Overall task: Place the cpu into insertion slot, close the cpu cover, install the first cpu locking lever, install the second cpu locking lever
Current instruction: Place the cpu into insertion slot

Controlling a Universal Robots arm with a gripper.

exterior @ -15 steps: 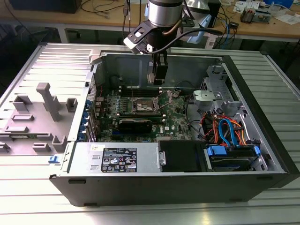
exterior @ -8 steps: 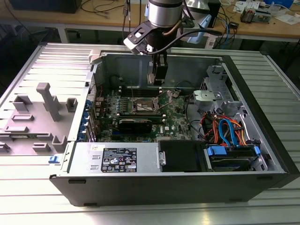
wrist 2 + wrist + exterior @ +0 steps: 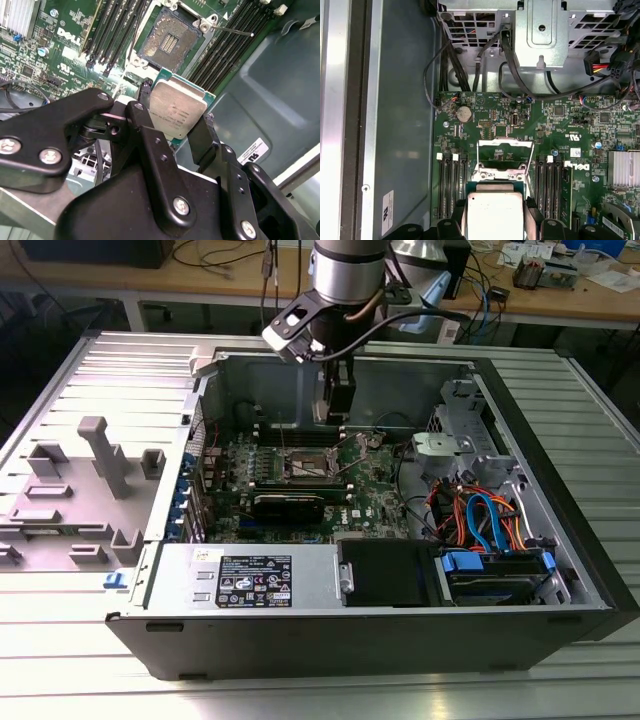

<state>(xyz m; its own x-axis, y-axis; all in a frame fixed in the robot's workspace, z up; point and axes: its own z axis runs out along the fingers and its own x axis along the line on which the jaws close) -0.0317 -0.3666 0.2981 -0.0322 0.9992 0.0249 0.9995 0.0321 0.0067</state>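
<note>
Presently the first step is in hand: the gripper point(image 3: 176, 114) is clamped on the cpu point(image 3: 177, 102), one finger on each opposite edge, metal top facing the camera in both wrist views. The chip hangs above the green board point(image 3: 560, 125), near the insertion slot point(image 3: 167, 42) but not over it and not touching it. The slot's pin field lies bare. The cpu cover point(image 3: 506, 143) appears raised, and a thin lever rod point(image 3: 227, 31) juts free beside the socket. Nothing is seated yet. Judgement: seating calls for squaring the chip to the socket rim, centred and level, since the pins look easily bent.
</note>
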